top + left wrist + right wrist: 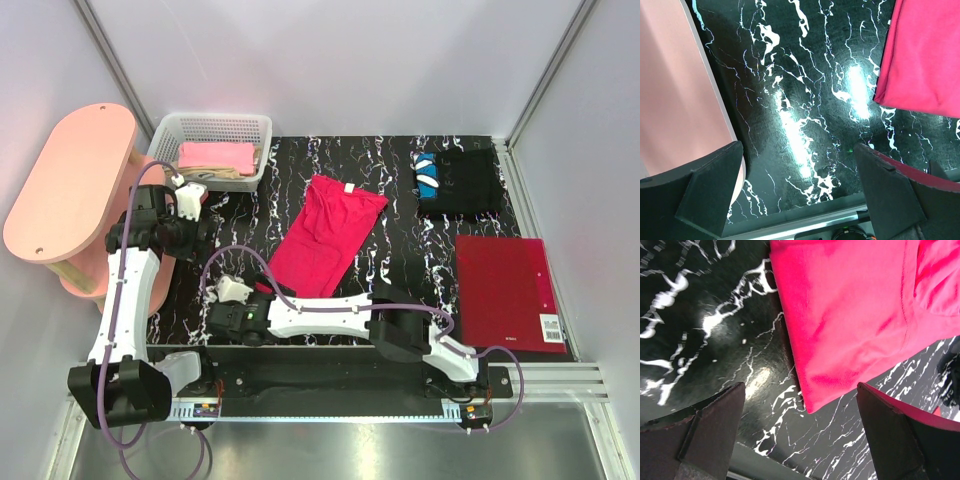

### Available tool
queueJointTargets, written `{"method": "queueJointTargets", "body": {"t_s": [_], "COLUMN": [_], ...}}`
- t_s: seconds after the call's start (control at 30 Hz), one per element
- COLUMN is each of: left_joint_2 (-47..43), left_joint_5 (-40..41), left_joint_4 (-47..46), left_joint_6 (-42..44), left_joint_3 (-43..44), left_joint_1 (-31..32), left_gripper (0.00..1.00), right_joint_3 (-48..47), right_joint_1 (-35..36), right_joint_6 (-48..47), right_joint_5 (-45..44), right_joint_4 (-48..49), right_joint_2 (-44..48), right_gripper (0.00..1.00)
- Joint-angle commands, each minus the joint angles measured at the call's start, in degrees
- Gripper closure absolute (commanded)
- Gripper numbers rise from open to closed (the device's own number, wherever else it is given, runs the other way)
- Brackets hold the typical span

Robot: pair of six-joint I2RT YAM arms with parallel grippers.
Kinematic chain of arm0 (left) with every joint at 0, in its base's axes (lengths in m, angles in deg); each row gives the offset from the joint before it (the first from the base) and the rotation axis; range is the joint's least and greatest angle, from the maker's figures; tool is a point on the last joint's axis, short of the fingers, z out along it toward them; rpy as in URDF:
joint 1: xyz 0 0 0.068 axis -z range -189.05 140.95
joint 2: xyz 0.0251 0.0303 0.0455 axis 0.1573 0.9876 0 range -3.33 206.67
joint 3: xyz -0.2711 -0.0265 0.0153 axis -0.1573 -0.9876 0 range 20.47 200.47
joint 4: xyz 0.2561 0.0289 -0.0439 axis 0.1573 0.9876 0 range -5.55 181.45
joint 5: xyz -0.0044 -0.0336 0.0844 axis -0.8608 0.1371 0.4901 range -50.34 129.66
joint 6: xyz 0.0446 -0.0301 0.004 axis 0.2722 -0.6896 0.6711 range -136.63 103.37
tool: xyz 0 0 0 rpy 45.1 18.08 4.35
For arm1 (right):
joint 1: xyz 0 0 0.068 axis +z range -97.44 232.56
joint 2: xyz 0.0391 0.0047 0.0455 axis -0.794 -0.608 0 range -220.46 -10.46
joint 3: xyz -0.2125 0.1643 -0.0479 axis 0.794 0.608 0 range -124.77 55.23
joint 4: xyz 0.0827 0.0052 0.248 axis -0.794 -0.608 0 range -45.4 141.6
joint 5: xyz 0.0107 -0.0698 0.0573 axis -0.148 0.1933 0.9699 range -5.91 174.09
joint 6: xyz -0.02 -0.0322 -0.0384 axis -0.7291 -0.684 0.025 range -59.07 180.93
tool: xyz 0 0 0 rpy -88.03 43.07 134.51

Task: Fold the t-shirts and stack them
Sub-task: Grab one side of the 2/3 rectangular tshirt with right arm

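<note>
Closest to the bases, the right gripper (800,386) hung low over the glossy black marble-look tabletop (400,250) with its jaws spread wide and nothing in them, the bottom hem corner of the crimson-red short-sleeved t-shirt (850,315) sitting right between the fingers. The left gripper (797,146) was gaping open and empty too, off to the left side beside the pink oval side table (70,180), with the red cloth only at the edge of its view. My worry: if the right one closed there it could nip just the top layer or a sliver of hem, and on that slick surface the cloth would slide and bunch instead of folding clean. The tee itself lay mid-table on a diagonal, white neck tag at the far end, fairly flat with a seam ridge. It looked doubled over lengthwise, but I couldn't be sure from above. Further back, the folded black t-shirt with the blue-white patch (465,185) sat far right, and the pink and beige tees (215,155) were in the white plastic basket (160,140).
</note>
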Motion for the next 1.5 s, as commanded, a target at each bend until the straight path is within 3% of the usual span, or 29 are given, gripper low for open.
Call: {"method": "queueJointTargets", "body": {"t_s": [0.0,0.5,0.73,0.93,1.1,1.47], "left_joint_2": [-1.1,-2.2,-1.7,-1.4,-1.1,-1.8], "left_joint_5": [0.5,0.2,0.1,0.1,-0.3,-0.1], "left_joint_4": [-2.4,-2.5,-2.6,-2.8,-2.9,-3.0], "left_joint_6": [-0.2,-0.1,-0.1,-0.1,-0.4,-0.1], "left_joint_3": [-0.2,0.1,0.1,0.3,0.1,0.0], "left_joint_1": [-0.4,-0.6,-0.7,-0.7,-0.7,-0.8], "left_gripper": [0.01,0.01,0.01,0.01,0.01,0.01], "right_joint_3": [0.1,3.6,7.7,7.8,7.6,4.6], "right_joint_1": [-0.5,-1.3,-5.6,-5.9,-5.6,-2.7], "right_joint_6": [1.1,0.4,-0.3,0.0,1.2,-0.6], "right_joint_5": [-3.9,-5.6,-3.7,-1.2,2.9,3.6], "right_joint_4": [-1.6,1.3,5.6,6.4,6.4,6.1], "right_joint_2": [-1.1,-6.9,-6.9,-7.1,-6.9,-8.2], "right_gripper": [0.0,0.11,0.25,0.32,0.44,0.31]}}
